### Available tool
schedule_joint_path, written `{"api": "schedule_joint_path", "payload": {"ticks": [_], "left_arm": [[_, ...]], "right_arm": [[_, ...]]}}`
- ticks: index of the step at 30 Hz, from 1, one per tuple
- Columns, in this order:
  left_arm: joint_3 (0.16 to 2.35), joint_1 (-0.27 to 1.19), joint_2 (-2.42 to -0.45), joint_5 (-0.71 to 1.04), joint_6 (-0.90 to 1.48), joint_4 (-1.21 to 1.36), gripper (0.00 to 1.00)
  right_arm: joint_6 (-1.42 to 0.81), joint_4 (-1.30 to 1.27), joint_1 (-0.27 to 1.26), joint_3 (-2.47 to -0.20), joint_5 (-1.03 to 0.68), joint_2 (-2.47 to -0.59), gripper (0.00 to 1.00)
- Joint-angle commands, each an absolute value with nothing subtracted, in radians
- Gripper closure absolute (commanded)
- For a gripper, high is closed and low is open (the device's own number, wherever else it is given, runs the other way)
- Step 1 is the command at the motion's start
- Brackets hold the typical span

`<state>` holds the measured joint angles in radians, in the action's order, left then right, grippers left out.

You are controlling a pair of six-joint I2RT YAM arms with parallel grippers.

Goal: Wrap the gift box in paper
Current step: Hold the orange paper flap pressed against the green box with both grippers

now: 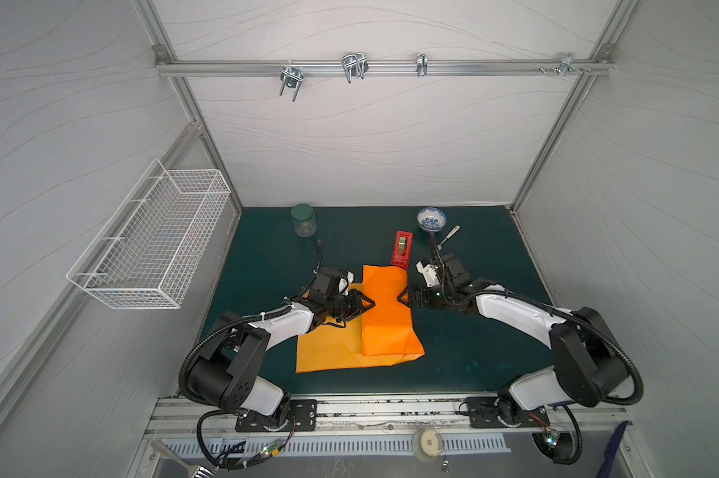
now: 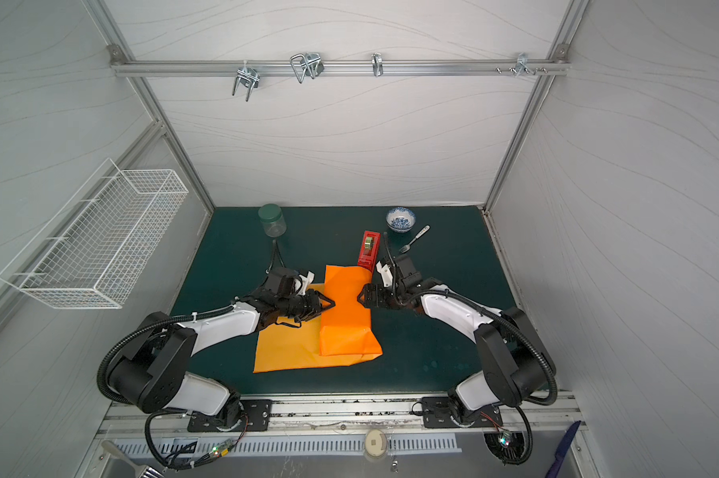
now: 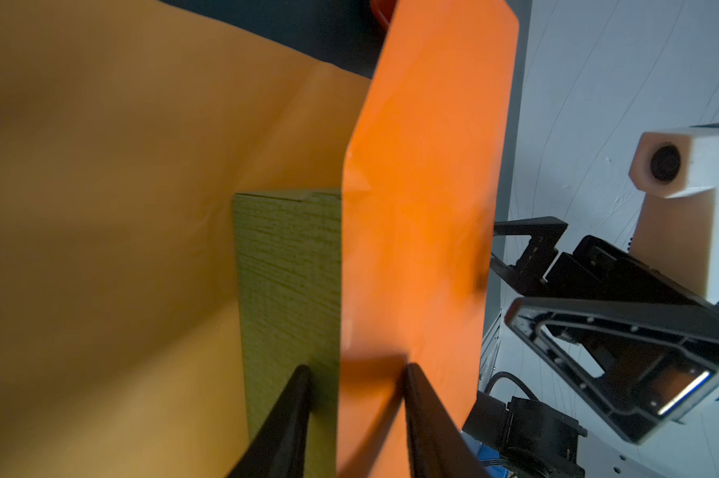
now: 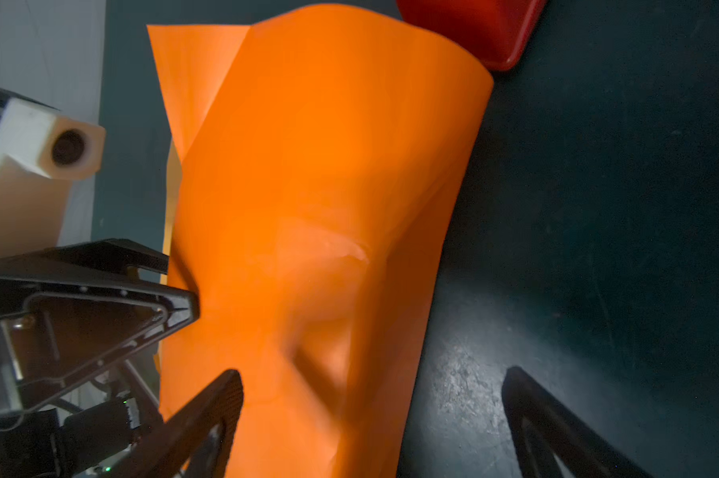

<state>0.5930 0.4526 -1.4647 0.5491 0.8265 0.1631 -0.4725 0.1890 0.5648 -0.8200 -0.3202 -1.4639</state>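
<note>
Now, centre of the counter (image 1: 473,331), a shade toward the front edge: the paper (image 1: 387,314), bright orange, flat on its left half, folded up and over into a long raised bundle on its right half. Under that fold, the gift box (image 3: 287,269), with just a strip of olive-green side wall showing, and only in the left wrist view; fully covered in both top views. Far end of the bundle right up against the near end of the red tape dispenser (image 1: 402,248).

Left hand (image 1: 372,305) at the bundle's left edge, about level with its middle. Close up: one finger (image 3: 296,397) against the green wall, the other on the orange flap, jaws part-way apart and straddling the flap-to-wall line. Pinching or merely pressing? Impossible to tell. Right hand (image 1: 402,297) facing it across the bundle, at the right edge, spread wide and gripping nothing: one finger (image 4: 221,397) over the paper, the other out over the dark counter.

Along the back edge: a green-lidded jar (image 1: 303,221) left of centre, a blue-and-white bowl (image 1: 431,219) right of centre, a fork (image 1: 451,234) just beside the bowl. Between bowl and bundle, that tape dispenser, lying lengthwise front to back.
</note>
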Motion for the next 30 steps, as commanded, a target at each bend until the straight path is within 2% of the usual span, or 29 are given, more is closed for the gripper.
{"api": "schedule_joint_path", "payload": {"ticks": [1,6,13,30], "left_arm": [[0.528,0.460,-1.490,0.484,0.893,0.126,0.63],[0.502,0.460,-1.470,0.468,0.923,0.142,0.63],[0.494,0.460,-1.457,0.494,0.947,0.149,0.63],[0.501,0.460,-1.419,0.590,0.943,0.102,0.58]], "right_arm": [[-0.487,0.175,0.561,-0.855,-0.412,-1.465,0.04],[-0.515,0.121,0.561,-0.878,-0.467,-1.538,0.15],[-0.550,0.087,0.576,-0.917,-0.520,-1.617,0.22],[-0.572,0.086,0.582,-0.904,-0.492,-1.630,0.22]]}}
